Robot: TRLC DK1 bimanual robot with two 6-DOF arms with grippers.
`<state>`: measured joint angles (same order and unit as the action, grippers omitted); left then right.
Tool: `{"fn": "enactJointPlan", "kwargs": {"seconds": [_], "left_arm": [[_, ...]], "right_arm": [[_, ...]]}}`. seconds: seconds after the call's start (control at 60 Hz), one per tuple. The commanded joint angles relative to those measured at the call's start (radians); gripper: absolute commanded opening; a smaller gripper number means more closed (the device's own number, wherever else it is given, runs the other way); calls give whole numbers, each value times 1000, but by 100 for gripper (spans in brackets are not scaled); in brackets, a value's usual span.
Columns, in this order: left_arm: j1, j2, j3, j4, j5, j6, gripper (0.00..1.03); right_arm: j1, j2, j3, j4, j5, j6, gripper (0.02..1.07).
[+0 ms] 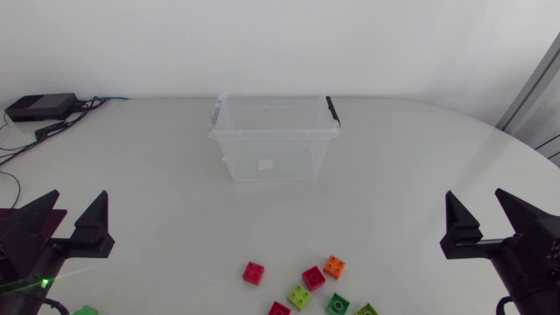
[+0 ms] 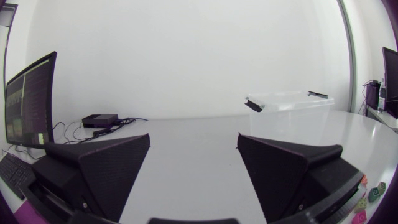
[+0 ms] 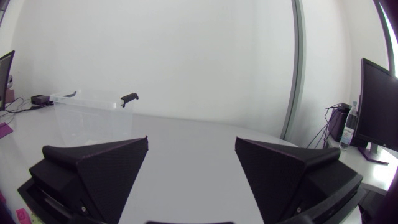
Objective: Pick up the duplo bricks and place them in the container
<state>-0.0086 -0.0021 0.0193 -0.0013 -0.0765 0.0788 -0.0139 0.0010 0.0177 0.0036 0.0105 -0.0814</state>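
Container count: one clear rectangular plastic container [image 1: 273,162], with a black latch at each short end.
Container position: far middle of the white table [image 1: 157,192], standing upright with its opening upward.
Container axis: the long axis runs left to right, with the latched ends facing the two sides.
Brick count: eight square duplo bricks are in view, all lying on the table outside the container.
Near group: seven bricks lie close together, near and slightly right of the middle.
Near group, far row: lone red brick [image 1: 254,273] at the left, second red brick [image 1: 313,277], and orange brick [image 1: 334,266] just right of it.
Near group, near row: edge red brick [image 1: 278,309], lime brick [image 1: 299,297], dark green brick [image 1: 338,304] and cut-off lime brick [image 1: 367,310].
Group axis: the spread runs left to right, well apart from the container.
Stray brick: one bright green brick [image 1: 85,311] at the near left edge, beside the left arm.
Left gripper [image 1: 70,229]: near left, fingers spread wide, released, grasping and touching nothing.
Right gripper [image 1: 490,226]: near right, fingers spread wide, released, grasping and touching nothing.
Other item: one flat black box [image 1: 39,107] with cables at the far left corner.
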Motion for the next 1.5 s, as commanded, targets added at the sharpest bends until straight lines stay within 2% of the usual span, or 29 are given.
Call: {"fn": "enactJointPlan", "kwargs": {"seconds": [0.0,0.35,0.667,0.883,1.017,1.167,1.233,1.283,1.3,1.333,1.383,1.483], "left_arm": [[-1,-7,-18,1,7,-14,98],[-1,-9,-18,4,7,-13,98],[-51,-10,-15,4,7,-13,98],[-60,27,74,-42,7,-11,98],[-108,223,211,-78,7,-24,98],[-143,550,426,-200,9,-34,98],[-166,634,490,-253,9,-34,98],[-185,714,554,-319,7,-28,98],[-189,771,605,-374,7,-24,98],[-192,794,623,-397,7,-16,98],[-231,880,686,-473,4,-2,98],[-243,949,732,-528,6,49,98]], "right_arm": [[6,-6,-19,-8,-4,15,103],[6,-6,-19,-8,-4,15,103],[12,-7,-19,-8,-15,14,103],[12,-6,1,-1,-7,15,103],[29,-4,14,-5,-7,29,103],[43,48,59,19,-7,42,103],[45,113,85,41,-10,42,103],[45,188,111,62,-14,40,103],[45,214,120,67,-14,40,103],[45,260,140,70,-17,40,103],[45,340,176,68,-32,42,103],[43,464,231,58,-37,66,103]]}}
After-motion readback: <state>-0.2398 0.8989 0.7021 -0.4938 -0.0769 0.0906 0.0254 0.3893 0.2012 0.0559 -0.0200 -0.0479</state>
